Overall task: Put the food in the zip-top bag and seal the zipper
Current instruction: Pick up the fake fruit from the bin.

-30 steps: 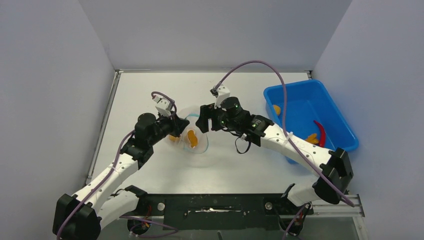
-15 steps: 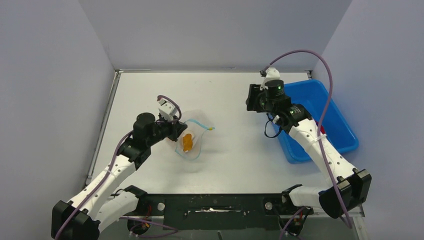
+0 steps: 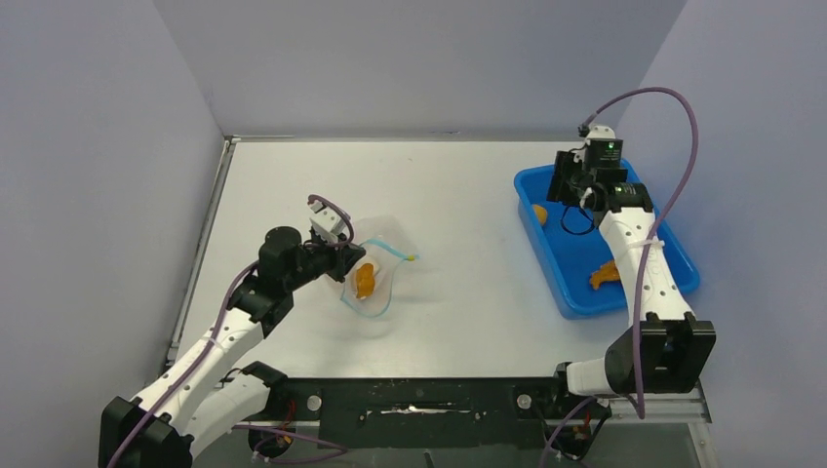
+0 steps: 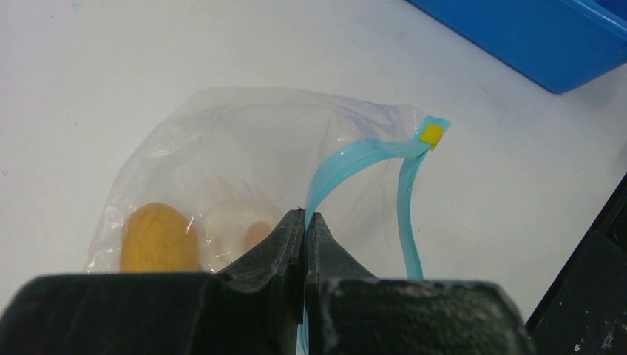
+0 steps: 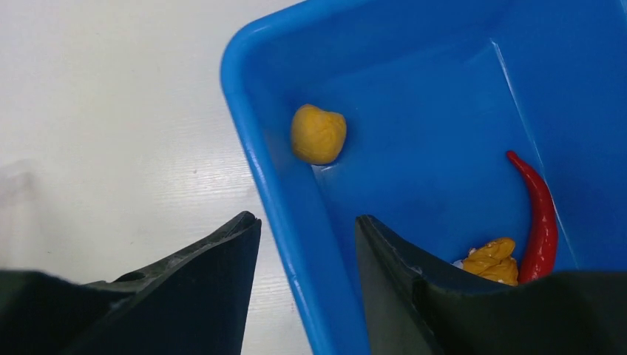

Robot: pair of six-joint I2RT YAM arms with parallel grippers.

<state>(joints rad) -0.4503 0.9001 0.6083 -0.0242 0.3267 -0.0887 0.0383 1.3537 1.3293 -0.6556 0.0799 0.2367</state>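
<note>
Several food pieces [image 5: 497, 259] wait in the blue tray [image 5: 266, 170] at the bench's right edge. Left fingers [image 4: 296, 229] pinch the zipper [image 4: 347, 159]; lower your spread right fingers [image 5: 244, 231] onto the orange fruit [image 5: 318, 133].

— How is the light?

— Bright and even, coming from above. The white table [image 3: 468, 214] reads pale grey in the top view, and nothing is blown out.

— Any shadows?

— Only soft ones. There is a faint grey one around the zip-top bag [image 4: 244, 140], and a darker one under the orange piece [image 5: 318, 133] against the wall of the blue tray [image 5: 266, 170].

— Glare?

— A milky sheen on the bag's creased film.

— And focus?

— In the wrist views the black left pincer [image 4: 304, 218] and right pincer [image 5: 307, 222] are soft and dark along the bottom edge, while things farther off are crisp. The top view is slightly soft, and its side walls splay outward.
</note>
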